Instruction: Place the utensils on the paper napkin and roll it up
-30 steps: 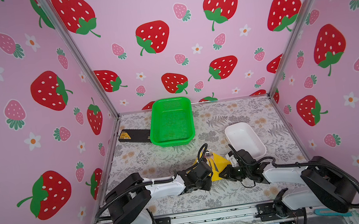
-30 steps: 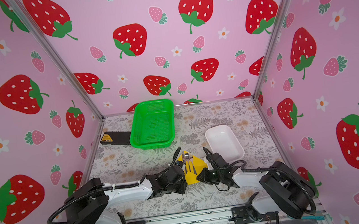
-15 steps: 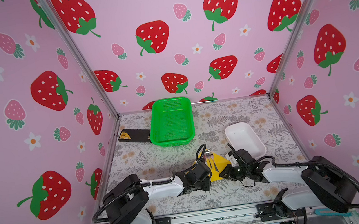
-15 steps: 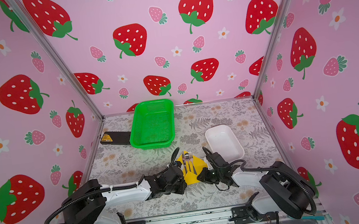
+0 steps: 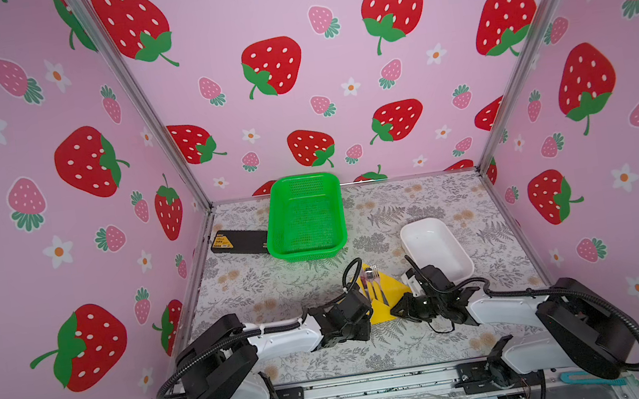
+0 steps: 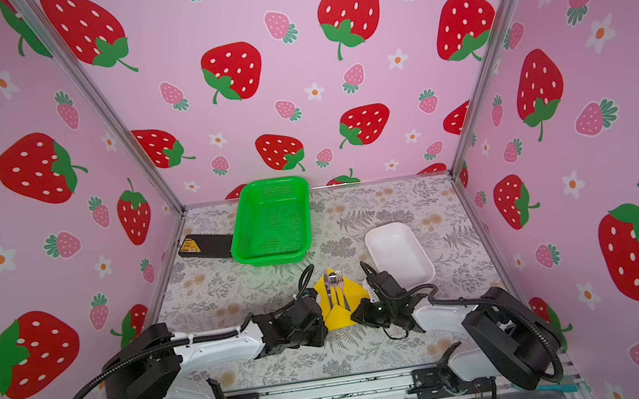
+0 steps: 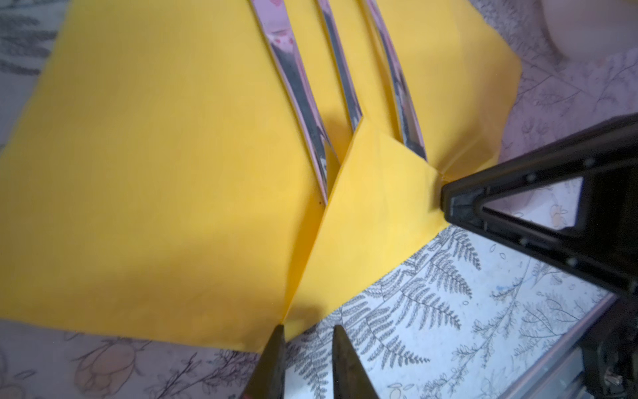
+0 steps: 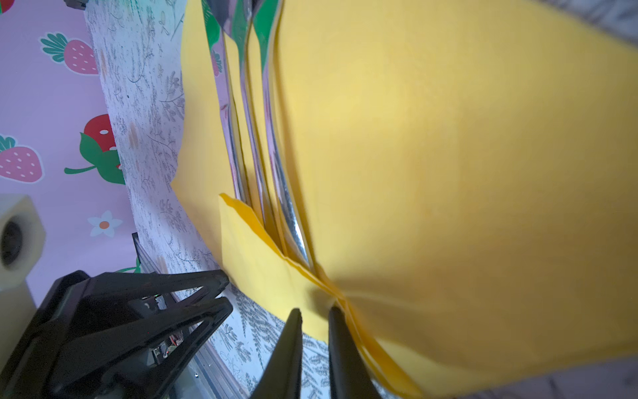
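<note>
The paper napkin [image 5: 394, 289] lies on the tabletop [image 5: 435, 202] near its front middle, between the two arms, nearer the camera than the green basket [image 5: 304, 255] and just beside the near end of the white dish [image 5: 428, 245]. It is a plain bright yellow sheet, set cornerwise. Its near corner is folded back over itself into a flat triangular flap with one sharp crease. The utensils [image 5: 373, 285] rest on the napkin: three slim, mirror-bright silver pieces lying side by side, almost parallel, heads toward the basket. The top views show what looks like a fork's tines and a spoon's bowl at that end. In the left wrist view the three handles [image 7: 300, 89] converge slightly, and their ends pass under the folded flap. The left claw [image 7: 307, 345] sits at the near end of the crease with its jaws slightly parted; patterned tabletop shows in the gap, and the paper's corner meets one fingertip [image 7: 278, 340]. The right claw [image 8: 314, 331] is pressed onto the flap's outer edge, pinching the paper; the sheet puckers at its tip. A black box [image 5: 237, 242] lies beside the basket, well apart from the napkin.
</note>
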